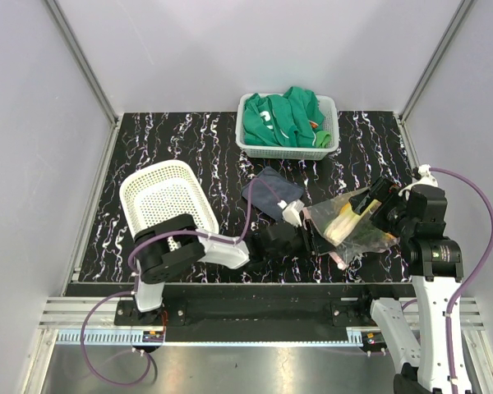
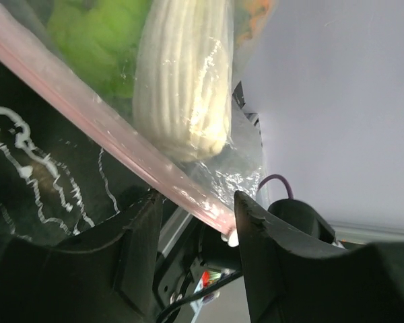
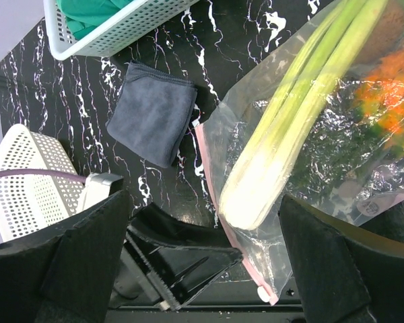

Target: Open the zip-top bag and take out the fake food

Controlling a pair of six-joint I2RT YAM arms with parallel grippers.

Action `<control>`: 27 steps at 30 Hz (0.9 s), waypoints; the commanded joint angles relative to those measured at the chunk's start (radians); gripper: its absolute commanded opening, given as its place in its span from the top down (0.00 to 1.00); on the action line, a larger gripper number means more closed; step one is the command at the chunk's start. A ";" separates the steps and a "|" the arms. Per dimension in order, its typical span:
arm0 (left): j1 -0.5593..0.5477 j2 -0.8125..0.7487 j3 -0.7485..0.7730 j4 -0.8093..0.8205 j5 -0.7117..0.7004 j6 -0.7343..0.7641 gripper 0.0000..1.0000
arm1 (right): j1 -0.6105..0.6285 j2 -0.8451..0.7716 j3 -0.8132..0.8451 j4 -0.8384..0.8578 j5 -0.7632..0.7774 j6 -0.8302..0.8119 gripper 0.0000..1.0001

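The zip-top bag (image 1: 355,223) lies on the dark marbled table at the right, its pinkish-red zip strip (image 3: 212,182) towards the left arm. Inside it is fake food: a pale green leek (image 3: 289,128), orange pieces (image 3: 384,87) and a green piece (image 2: 94,33). My left gripper (image 2: 196,198) is open at the bag's near corner. The zip strip (image 2: 121,134) runs across the gap between its jaws, with the strip's end close to the right finger (image 2: 269,249). My right gripper (image 3: 203,198) hangs wide open above the bag's zip end and holds nothing.
A dark grey-blue cloth (image 1: 271,193) lies just left of the bag. A white mesh basket (image 1: 140,193) stands at the left above the left arm. Another white basket (image 1: 248,146) with a green garment (image 1: 281,119) sits at the back. Grey walls close in both sides.
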 commanded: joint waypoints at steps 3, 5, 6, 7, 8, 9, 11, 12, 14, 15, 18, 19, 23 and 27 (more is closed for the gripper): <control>0.000 0.057 0.048 0.114 0.018 -0.042 0.54 | 0.001 -0.018 -0.001 0.016 -0.021 -0.009 0.00; 0.002 0.048 0.080 0.063 0.016 -0.006 0.66 | -0.001 -0.018 -0.005 0.016 -0.014 -0.001 0.00; 0.002 0.044 0.091 0.046 0.015 0.006 0.71 | -0.001 -0.017 -0.005 0.016 -0.011 0.003 0.00; 0.000 0.024 0.109 0.028 0.013 0.041 0.83 | -0.001 -0.015 -0.010 0.014 -0.007 0.015 0.00; 0.002 0.011 0.123 -0.033 0.003 0.061 0.90 | -0.001 -0.014 -0.011 0.016 -0.008 0.028 0.00; 0.002 -0.001 0.135 -0.072 -0.007 0.081 0.95 | -0.001 -0.012 -0.013 0.013 -0.010 0.055 0.00; 0.003 -0.036 0.163 -0.136 -0.008 0.138 1.00 | -0.001 -0.018 -0.021 0.008 -0.005 0.093 0.00; 0.005 -0.045 0.174 -0.150 -0.007 0.149 1.00 | -0.001 -0.021 -0.025 0.007 -0.004 0.138 0.00; 0.014 -0.064 0.226 -0.216 0.010 0.175 1.00 | -0.001 -0.027 -0.041 -0.001 -0.016 0.179 0.00; 0.019 -0.070 0.250 -0.245 0.016 0.179 1.00 | -0.001 -0.027 -0.047 0.000 -0.025 0.208 0.00; 0.039 -0.075 0.306 -0.308 0.071 0.183 1.00 | -0.001 -0.021 -0.051 -0.024 -0.027 0.242 0.00; 0.058 -0.076 0.307 -0.292 0.090 0.157 1.00 | -0.001 -0.023 -0.051 -0.030 -0.021 0.253 0.00; 0.125 -0.090 0.287 -0.223 0.177 0.091 1.00 | -0.001 -0.064 -0.064 -0.044 -0.037 0.330 0.00; 0.189 -0.075 0.297 -0.161 0.249 0.011 1.00 | -0.001 -0.118 -0.111 -0.041 -0.063 0.445 0.06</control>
